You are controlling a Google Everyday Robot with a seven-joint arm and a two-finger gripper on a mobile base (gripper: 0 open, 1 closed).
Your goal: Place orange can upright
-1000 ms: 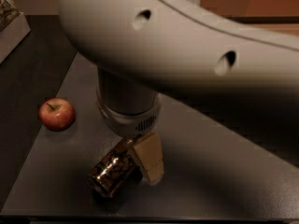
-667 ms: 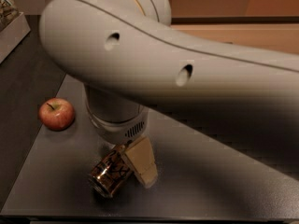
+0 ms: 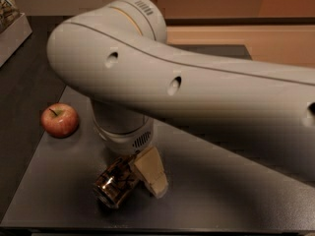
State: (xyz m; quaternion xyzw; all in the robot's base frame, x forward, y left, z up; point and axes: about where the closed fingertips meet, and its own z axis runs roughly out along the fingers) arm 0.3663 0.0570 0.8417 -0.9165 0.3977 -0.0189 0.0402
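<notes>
The orange can (image 3: 113,182) lies on its side on the dark grey table (image 3: 221,195), near the front edge, with its silver end facing front-left. It is shiny brownish-orange with dark markings. My gripper (image 3: 143,173) comes straight down from the big white arm (image 3: 162,82) and sits right at the can, its beige part by the can's right side. The wrist hides the part of the gripper behind the can.
A red apple (image 3: 59,120) rests on the table to the left of the arm, apart from the can. A pale shelf edge (image 3: 12,31) stands at the far left. A wooden counter (image 3: 221,33) runs behind the table.
The arm's upper link has swung left and its wrist shifted slightly left. The can and the apple have stayed where they were.
</notes>
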